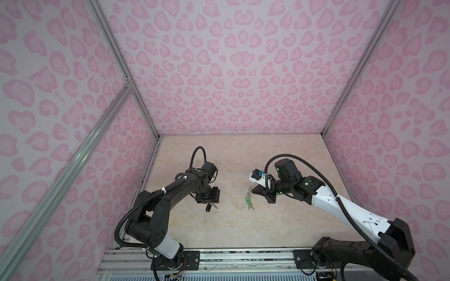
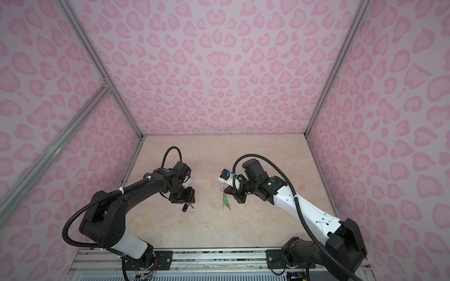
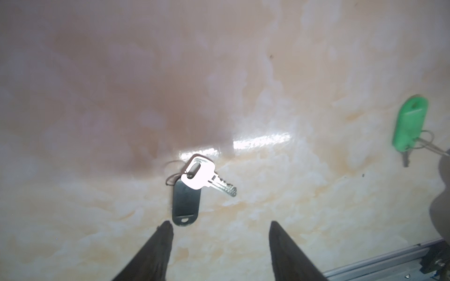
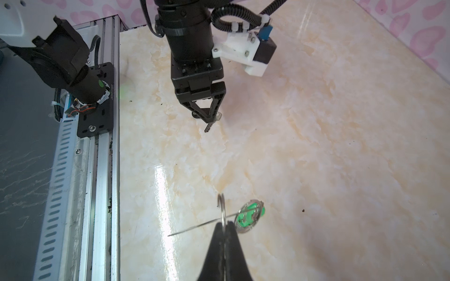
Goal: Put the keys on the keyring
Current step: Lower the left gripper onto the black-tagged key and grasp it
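Silver against the pale, marble-patterned surface (image 3: 316,73), the black-tagged key (image 3: 202,177) lay flat and free, joined to its dark oval tag (image 3: 186,202) by a small wire loop (image 3: 173,174). The left tool (image 3: 220,223) hung straight over it with its jaws standing well apart and nothing between them. In the left wrist view the tag's end sat just beside one fingertip (image 3: 166,228). The right tool (image 4: 224,225) was pinched fully shut on the keyring (image 4: 222,206) and held it raised near the middle of the surface. The keyring showed edge-on there as a thin strip of metal, so its plate shape could not be made out. The green-tagged key (image 1: 248,202) appeared to dangle from it on thin wire; whether its tip touched the surface could not be told.

Judged from that, one key looked to be on already, and the step in hand was the pick-up of the second. The next move would call for the left tool to drop the last bit and close on the key or its tag, leaving the wire loop exposed rather than trapped under a finger. A flat key on a glossy surface is apt to skid or pivot as the jaws meet — a centred, square grip would matter. After that the loop would have to be carried across to the keyring, with the right tool holding it steady.
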`<state>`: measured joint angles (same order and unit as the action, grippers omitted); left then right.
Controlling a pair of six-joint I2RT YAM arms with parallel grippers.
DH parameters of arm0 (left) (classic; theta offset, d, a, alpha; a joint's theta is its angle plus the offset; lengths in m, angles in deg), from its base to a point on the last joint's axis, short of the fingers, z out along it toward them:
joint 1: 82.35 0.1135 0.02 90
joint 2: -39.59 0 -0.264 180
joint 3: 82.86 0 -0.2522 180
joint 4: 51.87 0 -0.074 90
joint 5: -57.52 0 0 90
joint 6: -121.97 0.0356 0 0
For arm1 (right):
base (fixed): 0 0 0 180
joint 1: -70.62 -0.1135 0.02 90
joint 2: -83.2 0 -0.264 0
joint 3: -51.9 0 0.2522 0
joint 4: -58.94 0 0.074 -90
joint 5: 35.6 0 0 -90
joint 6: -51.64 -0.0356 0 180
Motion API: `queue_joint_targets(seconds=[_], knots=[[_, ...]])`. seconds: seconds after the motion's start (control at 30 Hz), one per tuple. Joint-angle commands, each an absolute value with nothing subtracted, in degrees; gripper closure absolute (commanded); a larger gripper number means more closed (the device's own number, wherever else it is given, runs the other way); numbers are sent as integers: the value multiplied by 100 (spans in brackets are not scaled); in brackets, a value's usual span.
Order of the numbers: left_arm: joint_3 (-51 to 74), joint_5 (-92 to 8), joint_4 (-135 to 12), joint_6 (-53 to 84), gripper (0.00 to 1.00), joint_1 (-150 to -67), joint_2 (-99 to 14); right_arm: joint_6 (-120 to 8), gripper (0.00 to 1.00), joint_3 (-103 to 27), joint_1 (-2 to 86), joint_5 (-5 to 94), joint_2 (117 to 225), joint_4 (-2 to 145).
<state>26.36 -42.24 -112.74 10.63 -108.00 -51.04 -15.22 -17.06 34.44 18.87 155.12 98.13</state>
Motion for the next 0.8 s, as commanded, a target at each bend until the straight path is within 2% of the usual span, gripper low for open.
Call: queue_joint_targets(seconds=[0.0, 0.33, 0.63, 0.77], knots=[[2780, -4091, -11223, 993, 35, -10776, -5171, -1505, 100, -1667, 3430, 1972, 15491, 9768], [2822, -4116, -11016, 913, 33, -10775, -5724, -1336, 100, -1517, 3455, 2093, 15321, 9801], [2548, -5336, -10655, 899, 37, -10930, -5937, -1287, 100, -1425, 3617, 2063, 15219, 9801], [2382, -5535, -10800, 930, 38, -10994, -5928, -1299, 100, -1410, 3643, 2062, 15209, 9812]])
